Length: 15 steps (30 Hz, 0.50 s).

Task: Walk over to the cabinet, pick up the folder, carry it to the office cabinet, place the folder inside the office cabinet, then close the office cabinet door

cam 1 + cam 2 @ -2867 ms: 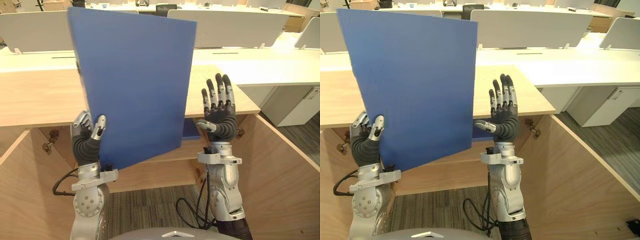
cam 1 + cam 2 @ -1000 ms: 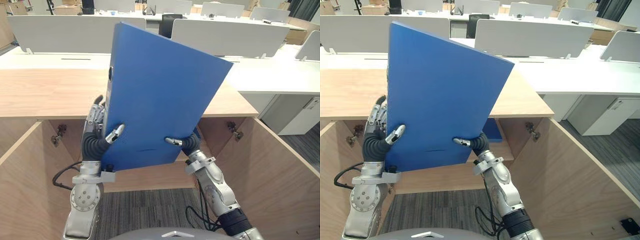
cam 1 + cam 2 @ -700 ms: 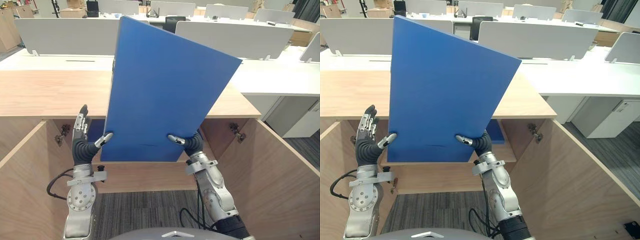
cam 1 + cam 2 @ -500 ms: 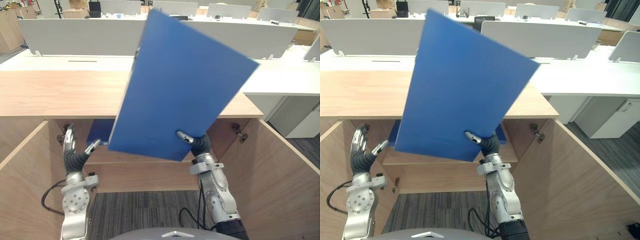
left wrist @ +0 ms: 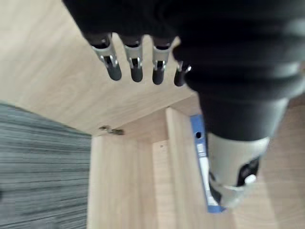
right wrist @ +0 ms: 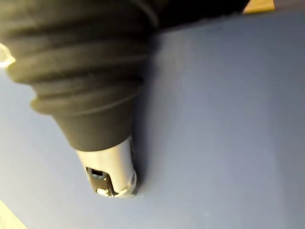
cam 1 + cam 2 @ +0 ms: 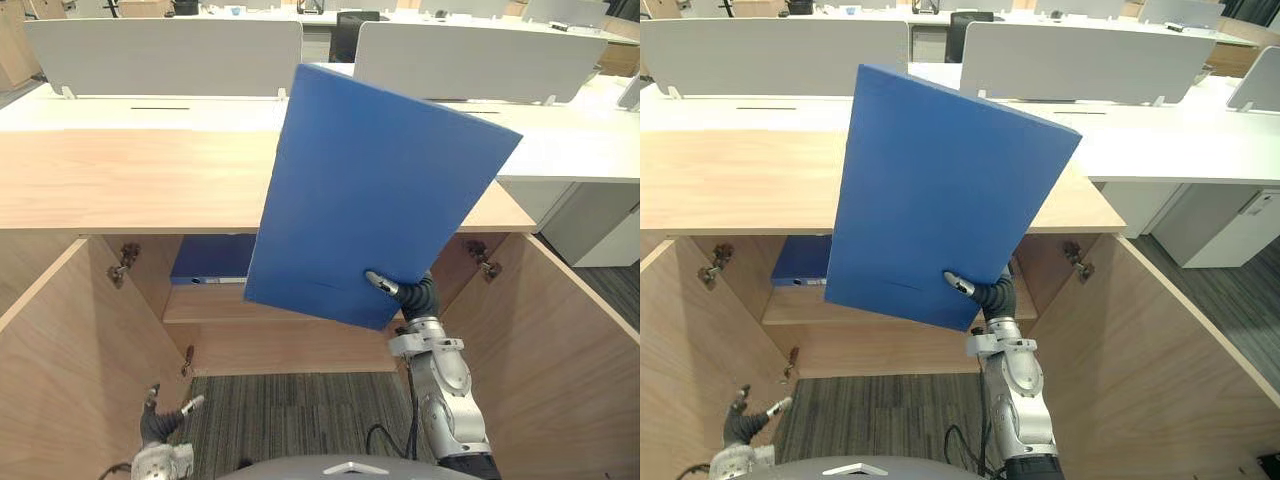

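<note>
While the robot's right hand (image 7: 418, 298) grips the large blue rectangular folder (image 7: 375, 200) by its lower corner, the folder hangs tilted in the air in front of the open light-wood office cabinet (image 7: 130, 180), with its top leaning toward the robot's right. The thumb (image 7: 382, 284) presses on the near blue face. The fingers are hidden behind the board, so the corner is pinched between thumb and fingers. In the right wrist view the silver thumb (image 6: 112, 177) lies flat against the blue surface. The left hand (image 7: 162, 425) is low beside the left cabinet door and well apart from the folder. Its fingers (image 5: 136, 67) are straight and loosely spread, with nothing held in them. Both wooden doors, left (image 7: 70, 350) and right (image 7: 570, 340), stand swung wide toward the robot and leave the inside in view. On the wooden inner shelf (image 7: 205, 302) a second, thinner blue folder (image 7: 212, 260) lies flat toward the left side, partly hidden behind the raised one. The left wrist view shows the same thin folder (image 5: 200, 157) edge-on against the pale wood. Grey striped carpet (image 7: 290, 405) covers the floor between the doors. Behind the cabinet runs a long white desk (image 7: 570, 150) with pale grey divider panels (image 7: 160, 55) standing on it.
</note>
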Motion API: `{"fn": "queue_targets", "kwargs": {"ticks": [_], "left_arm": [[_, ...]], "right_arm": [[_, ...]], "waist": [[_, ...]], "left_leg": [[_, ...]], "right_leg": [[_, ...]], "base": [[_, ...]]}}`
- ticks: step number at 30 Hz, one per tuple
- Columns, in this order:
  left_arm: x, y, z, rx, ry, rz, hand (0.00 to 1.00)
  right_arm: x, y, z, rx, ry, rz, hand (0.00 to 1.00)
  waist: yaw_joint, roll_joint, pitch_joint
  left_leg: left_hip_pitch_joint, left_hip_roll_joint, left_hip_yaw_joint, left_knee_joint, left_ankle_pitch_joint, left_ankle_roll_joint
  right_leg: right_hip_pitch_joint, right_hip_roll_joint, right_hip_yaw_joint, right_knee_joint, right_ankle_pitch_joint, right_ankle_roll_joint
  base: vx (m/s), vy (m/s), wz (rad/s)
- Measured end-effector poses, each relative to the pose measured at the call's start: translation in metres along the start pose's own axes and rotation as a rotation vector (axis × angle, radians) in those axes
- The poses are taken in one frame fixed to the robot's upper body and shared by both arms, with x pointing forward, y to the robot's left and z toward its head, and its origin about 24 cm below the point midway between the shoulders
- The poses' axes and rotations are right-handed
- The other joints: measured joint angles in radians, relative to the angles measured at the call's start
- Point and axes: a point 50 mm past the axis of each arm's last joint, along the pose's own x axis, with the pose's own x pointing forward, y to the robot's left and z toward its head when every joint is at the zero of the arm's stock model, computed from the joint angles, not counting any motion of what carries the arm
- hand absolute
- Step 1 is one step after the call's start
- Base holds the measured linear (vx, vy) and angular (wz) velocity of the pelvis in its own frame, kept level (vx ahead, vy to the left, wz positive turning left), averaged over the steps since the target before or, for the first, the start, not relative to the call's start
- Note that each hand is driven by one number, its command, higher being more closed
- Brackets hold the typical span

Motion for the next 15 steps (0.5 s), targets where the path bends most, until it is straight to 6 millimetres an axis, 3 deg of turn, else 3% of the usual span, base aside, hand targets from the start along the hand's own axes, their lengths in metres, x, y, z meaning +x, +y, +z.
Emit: {"fn": "queue_targets", "kwargs": {"ticks": [6,10,12,13,14,15], "left_arm": [[-0.003,-0.004,-0.032,0.059,0.147,-0.047,0.0],[-0.003,-0.007,-0.037,0.09,0.173,-0.079,0.0],[-0.004,-0.01,-0.041,0.11,0.192,-0.1,0.0],[-0.003,-0.012,-0.04,0.12,0.191,-0.11,0.0],[-0.001,-0.013,-0.039,0.134,0.19,-0.119,0.0],[0.0,-0.015,-0.036,0.142,0.179,-0.128,0.0]], "right_arm": [[-0.002,0.0,-0.011,-0.108,0.055,-0.006,1.0],[0.0,0.009,-0.014,-0.183,0.073,0.054,1.0],[0.004,0.017,-0.016,-0.248,0.083,0.125,1.0],[0.005,0.024,-0.018,-0.285,0.088,0.179,1.0],[0.006,0.029,-0.019,-0.319,0.093,0.225,1.0],[0.007,0.036,-0.02,-0.36,0.092,0.283,1.0]], "waist": [[0.003,0.002,0.033],[0.005,-0.002,0.037],[0.005,0.009,0.048],[0.007,-0.004,0.047],[0.01,0.01,0.056],[0.015,-0.002,0.053]], "left_leg": [[-0.007,-0.001,-0.01,0.0,-0.003,-0.001],[-0.014,-0.001,-0.01,0.0,-0.008,0.0],[-0.02,-0.002,-0.009,0.0,-0.01,0.0],[-0.021,-0.001,-0.008,0.0,-0.011,0.0],[-0.029,-0.001,-0.008,0.0,-0.012,-0.001],[-0.039,-0.001,-0.006,0.0,-0.013,0.0]], "right_leg": [[0.002,0.0,-0.008,-0.009,-0.001,0.0],[-0.002,0.0,-0.009,-0.015,-0.001,-0.001],[-0.006,0.0,-0.008,-0.019,-0.002,-0.001],[-0.007,0.0,-0.008,-0.02,-0.002,-0.002],[-0.015,0.001,-0.007,-0.02,-0.003,-0.003],[-0.028,0.001,-0.004,-0.019,-0.003,-0.003]], "base": [[0.01,-0.001,0.04],[0.0,0.0,0.0],[0.0,0.0,0.0],[0.0,0.0,0.0],[0.0,0.0,0.0],[0.03,-0.01,-0.04]]}}
